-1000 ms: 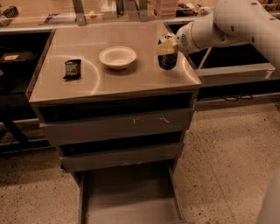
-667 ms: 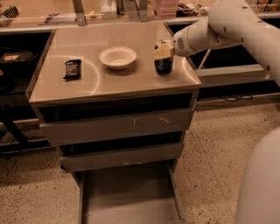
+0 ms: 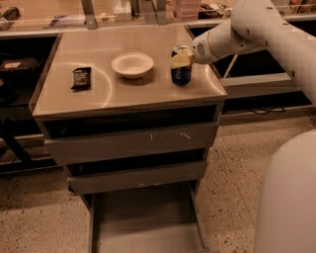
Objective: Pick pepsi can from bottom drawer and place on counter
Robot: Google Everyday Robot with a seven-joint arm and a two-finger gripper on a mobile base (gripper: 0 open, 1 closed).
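The pepsi can [image 3: 181, 72], dark blue with a silver lid, stands upright at the right side of the counter [image 3: 148, 96], just right of the white bowl. My gripper [image 3: 180, 58] reaches in from the right on the white arm and is shut on the can's upper part, with a tan pad in front of it. I cannot tell whether the can's base touches the counter top. The bottom drawer [image 3: 148, 225] is pulled out at the foot of the cabinet, and its grey floor shows nothing on it.
A white bowl [image 3: 132, 64] sits mid-counter and a flat black snack packet [image 3: 81, 78] lies at the left. A cluttered shelf [image 3: 123, 12] runs behind the counter. Two upper drawers [image 3: 131, 141] are slightly open. My white arm [image 3: 276, 34] fills the right side.
My gripper has moved the can leftward and slightly down, closer to the white bowl. The bowl, packet and drawers have not moved.
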